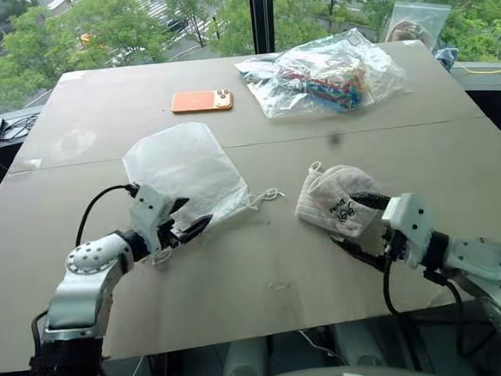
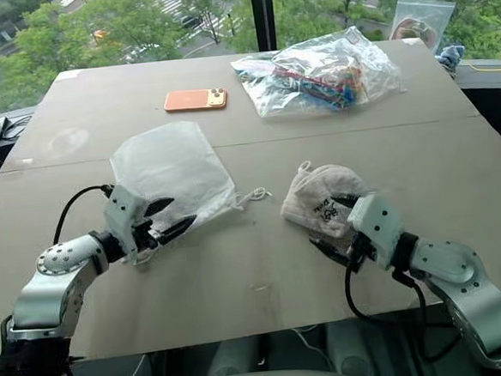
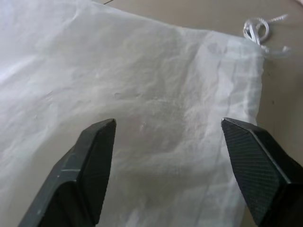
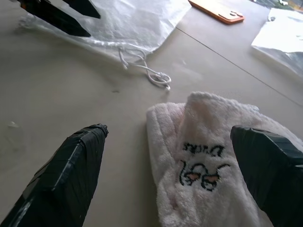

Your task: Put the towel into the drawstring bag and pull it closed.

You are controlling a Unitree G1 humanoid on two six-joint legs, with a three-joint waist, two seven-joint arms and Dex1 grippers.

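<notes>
Left end effector [image 1: 187, 225] gapes wide beside the flat drawstring bag [image 1: 185, 168], its mouth facing the towel [image 1: 335, 197].

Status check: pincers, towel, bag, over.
Both pincers, left and right, open, empty. Towel out beside drawstring bag, both flat on table. Nothing between them.

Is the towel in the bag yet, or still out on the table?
Out. The towel lies on the table, apart from the flat bag.

the bag [image 1: 185, 168] lies left of the towel [image 1: 333, 198] on the table [image 1: 264, 264]; the phone [image 1: 201, 100] lies behind them.
</notes>
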